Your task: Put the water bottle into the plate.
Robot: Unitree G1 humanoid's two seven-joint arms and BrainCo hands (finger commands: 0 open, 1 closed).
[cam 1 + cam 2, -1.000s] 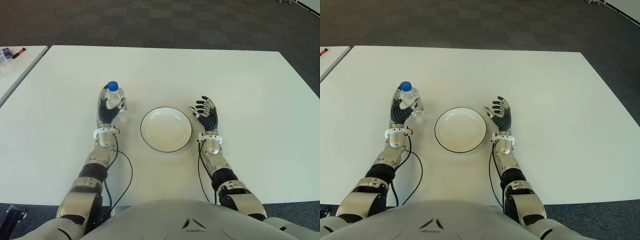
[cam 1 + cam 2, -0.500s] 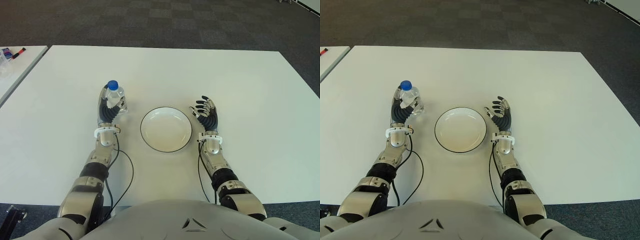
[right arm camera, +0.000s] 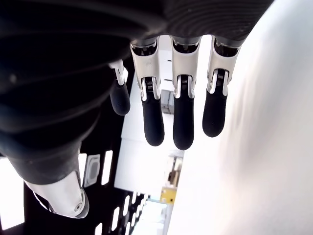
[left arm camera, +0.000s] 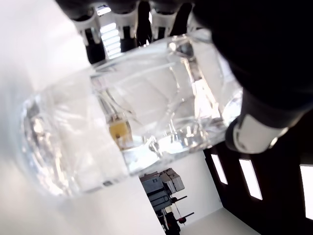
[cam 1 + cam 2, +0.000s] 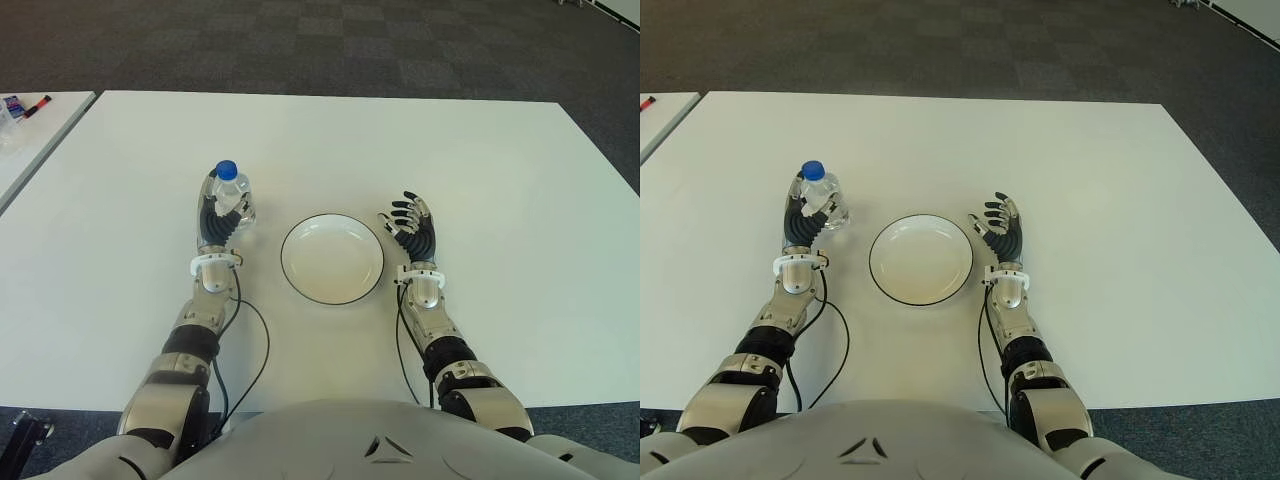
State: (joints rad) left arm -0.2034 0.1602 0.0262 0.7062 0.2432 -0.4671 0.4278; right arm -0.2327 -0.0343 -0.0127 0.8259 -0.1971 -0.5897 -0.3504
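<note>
Beside the plate (image 5: 332,258), left hand (image 5: 216,218) grips water bottle (image 5: 232,195); right hand (image 5: 413,232) open.

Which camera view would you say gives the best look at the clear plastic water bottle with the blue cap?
The left eye view: the clear plastic water bottle with the blue cap stands upright in the left hand, left of the white plate. The right eye view shows the same. The left wrist view shows only its transparent body close up; the right wrist view shows none of it.
</note>
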